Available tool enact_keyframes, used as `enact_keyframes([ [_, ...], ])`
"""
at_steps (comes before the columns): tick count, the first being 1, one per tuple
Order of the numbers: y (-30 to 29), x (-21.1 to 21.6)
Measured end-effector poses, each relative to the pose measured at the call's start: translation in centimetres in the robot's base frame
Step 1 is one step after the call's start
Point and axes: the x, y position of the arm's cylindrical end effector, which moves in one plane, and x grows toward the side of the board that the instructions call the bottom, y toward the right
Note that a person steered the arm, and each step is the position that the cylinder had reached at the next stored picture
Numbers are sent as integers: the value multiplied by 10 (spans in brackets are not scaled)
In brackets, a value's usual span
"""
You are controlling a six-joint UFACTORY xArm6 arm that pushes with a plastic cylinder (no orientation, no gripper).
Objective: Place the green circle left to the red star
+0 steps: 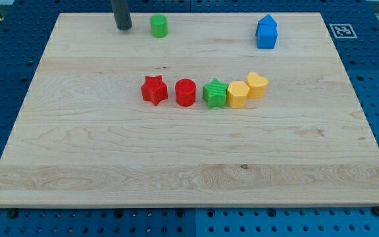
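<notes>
The green circle [159,26] stands near the view's top edge of the wooden board [110,151], left of centre. My tip [124,27] rests on the board just to the left of the green circle, a small gap apart. The red star [154,90] sits near the board's middle, well below the green circle. It is the left end of a row of blocks.
Right of the red star stand a red circle [185,92], a green star [214,93], a yellow hexagon [237,95] and a yellow heart [257,85]. Two blue blocks [266,32] sit touching at the view's top right. A marker tag [341,30] lies beyond the board's top right corner.
</notes>
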Motion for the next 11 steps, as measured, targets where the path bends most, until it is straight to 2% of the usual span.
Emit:
enact_keyframes([
  [2,62,-15],
  [3,61,-15],
  [6,63,23],
  [8,125,18],
  [11,98,38],
])
